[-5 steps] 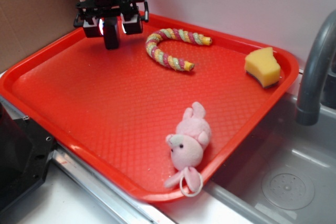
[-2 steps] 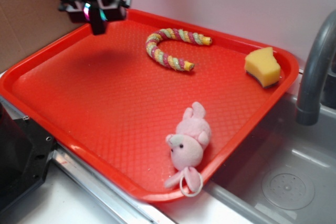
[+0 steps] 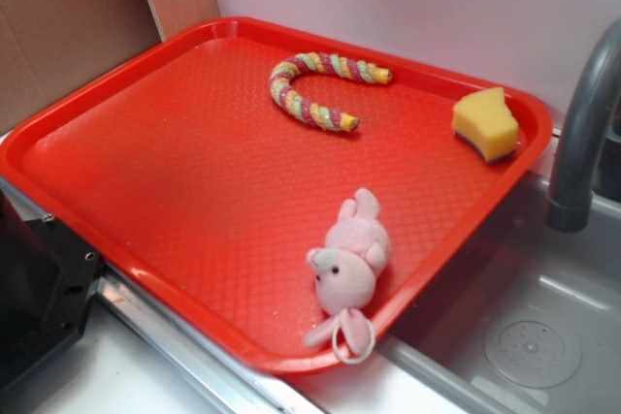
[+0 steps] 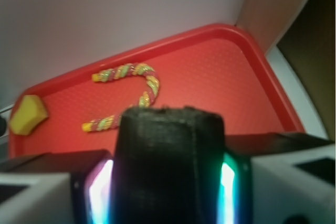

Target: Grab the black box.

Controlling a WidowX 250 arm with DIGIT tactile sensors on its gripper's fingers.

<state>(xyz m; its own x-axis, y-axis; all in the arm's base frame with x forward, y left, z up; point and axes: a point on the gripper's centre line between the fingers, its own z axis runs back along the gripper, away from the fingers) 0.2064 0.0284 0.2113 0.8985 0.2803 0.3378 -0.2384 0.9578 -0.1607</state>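
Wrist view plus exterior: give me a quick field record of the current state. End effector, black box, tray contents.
end effector: shut on the small matte black rectangular box, wrist view only; almost out of the exterior view
red plastic tray: holds three items
striped twisted rope toy: curved, far side of tray
yellow sponge wedge: far right corner
pink plush toy: near edge, by the rim
grey faucet: right of tray, over sink
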